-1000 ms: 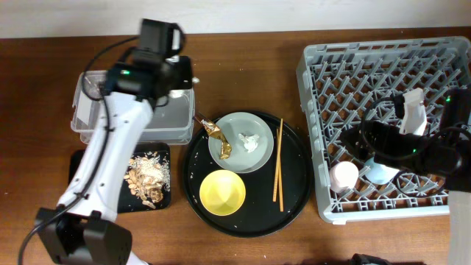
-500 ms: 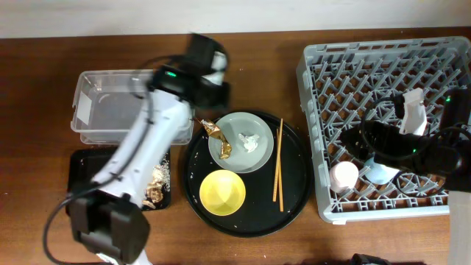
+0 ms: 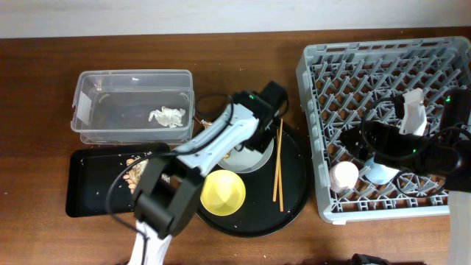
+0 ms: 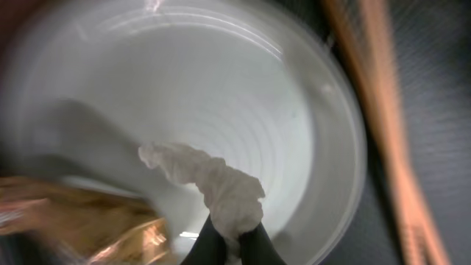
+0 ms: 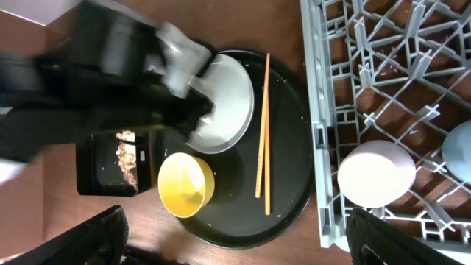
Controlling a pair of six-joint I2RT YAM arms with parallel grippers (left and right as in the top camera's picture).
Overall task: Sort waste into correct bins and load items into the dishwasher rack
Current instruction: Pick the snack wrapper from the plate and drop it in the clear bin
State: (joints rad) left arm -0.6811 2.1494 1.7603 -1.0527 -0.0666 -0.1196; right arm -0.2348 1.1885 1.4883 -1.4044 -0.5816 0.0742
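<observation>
On the brown table (image 3: 243,44), our left gripper (image 4: 228,246) pinched tissue (image 4: 213,180) on the plate (image 4: 243,96) (our right gripper (image 5: 235,221) gaped wide, empty).

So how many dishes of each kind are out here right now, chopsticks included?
Plates: 1, the grey-green plate
Bowls: 1, the yellow bowl
Cups: 2, the pink cup and the light-blue cup, both in the rack
Chopsticks: 1 pair
Total: 5, counting the pair as one
</observation>
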